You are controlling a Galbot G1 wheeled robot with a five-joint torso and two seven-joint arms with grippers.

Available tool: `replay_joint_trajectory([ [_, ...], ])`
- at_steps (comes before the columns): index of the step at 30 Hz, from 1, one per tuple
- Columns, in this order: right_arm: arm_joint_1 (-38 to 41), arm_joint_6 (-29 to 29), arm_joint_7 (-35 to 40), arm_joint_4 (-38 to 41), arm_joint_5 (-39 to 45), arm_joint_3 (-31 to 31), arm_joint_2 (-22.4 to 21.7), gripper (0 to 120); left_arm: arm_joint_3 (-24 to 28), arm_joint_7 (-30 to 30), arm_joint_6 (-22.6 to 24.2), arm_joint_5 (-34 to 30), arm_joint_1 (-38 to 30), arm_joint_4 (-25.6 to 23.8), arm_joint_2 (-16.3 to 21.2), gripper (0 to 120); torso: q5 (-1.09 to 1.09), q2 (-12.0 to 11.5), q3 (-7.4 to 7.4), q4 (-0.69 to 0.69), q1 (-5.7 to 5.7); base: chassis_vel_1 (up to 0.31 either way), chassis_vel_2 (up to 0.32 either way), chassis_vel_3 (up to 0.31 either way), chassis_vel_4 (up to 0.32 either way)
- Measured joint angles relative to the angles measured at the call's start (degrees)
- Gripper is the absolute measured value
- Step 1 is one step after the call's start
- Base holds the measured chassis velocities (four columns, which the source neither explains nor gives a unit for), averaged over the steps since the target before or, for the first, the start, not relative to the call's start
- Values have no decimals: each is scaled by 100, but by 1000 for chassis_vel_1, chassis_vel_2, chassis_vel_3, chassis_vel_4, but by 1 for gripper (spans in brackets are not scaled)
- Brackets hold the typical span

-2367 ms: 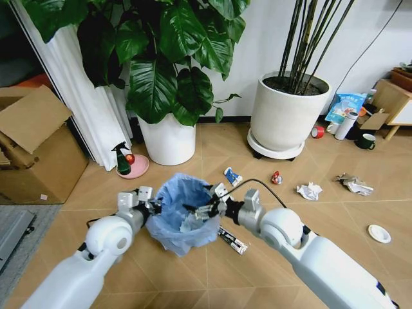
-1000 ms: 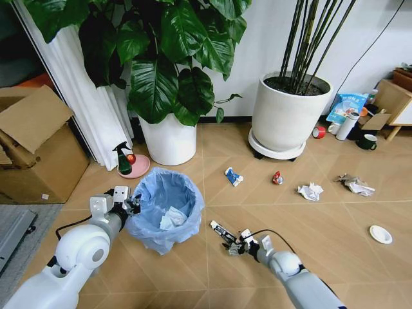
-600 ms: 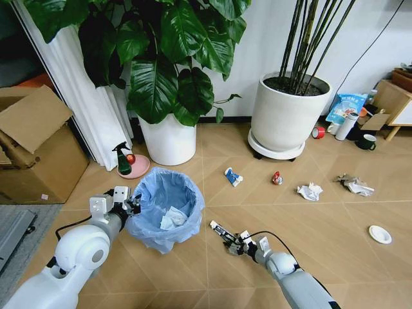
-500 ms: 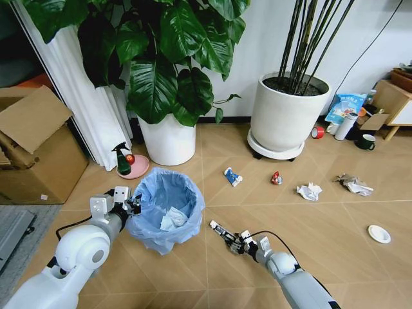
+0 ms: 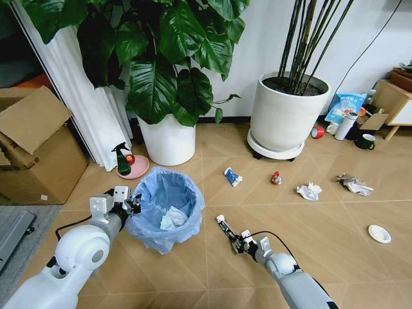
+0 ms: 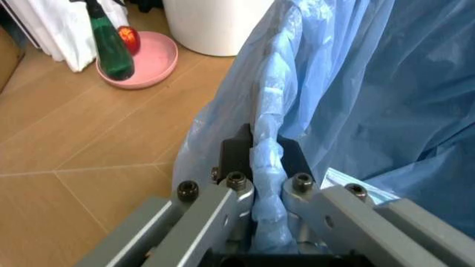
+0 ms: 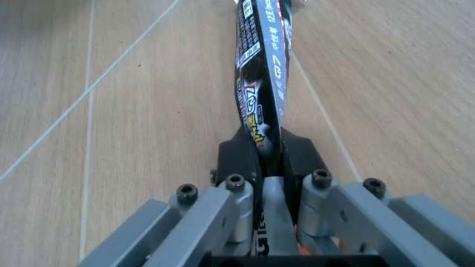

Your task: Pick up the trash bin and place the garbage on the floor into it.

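Now we see our right end effector (image 7: 266,153) low over the floor (image 5: 309,219), its fingers clamped on one end of the dark tube-like wrapper (image 7: 261,72), which stretches away from the tips. Our left end effector (image 6: 266,161) is pinched on the bagged rim of the trash bin (image 5: 164,206), which holds white paper. Beyond the wrapper lie a blue-white wrapper (image 5: 232,176), a red-white bit (image 5: 276,177), a paper wad (image 5: 309,191) and a white lid (image 5: 379,234).

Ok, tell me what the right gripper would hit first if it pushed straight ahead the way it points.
Hard to say: the right gripper, shut on the dark tube-like wrapper, has bare wooden floor ahead of it; depth there is unclear.
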Motion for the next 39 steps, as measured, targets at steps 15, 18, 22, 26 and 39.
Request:
replay_joint_trajectory([
  [15,-151,-343,90,3156,688,623,-750,2,130,20,45,7,52,-2,31,0,-7,0,-2,-3,0,0,0,0,0],
  [18,-88,-438,84,3650,735,582,-845,2,157,23,76,-38,62,-2,60,0,-11,0,-2,-3,0,0,0,0,0],
  [22,250,-701,129,4594,1298,155,-983,2,250,42,118,-180,-84,143,117,0,-11,0,-3,-3,0,0,0,0,0],
  [26,633,-889,239,4974,1658,-363,-890,2,341,94,149,-261,-270,265,127,0,-9,0,-2,-3,0,0,0,0,0],
  [39,1490,-1001,514,4735,1985,-2083,-527,2,469,111,206,-436,-536,459,58,0,-9,0,-2,-2,0,0,0,0,0],
])
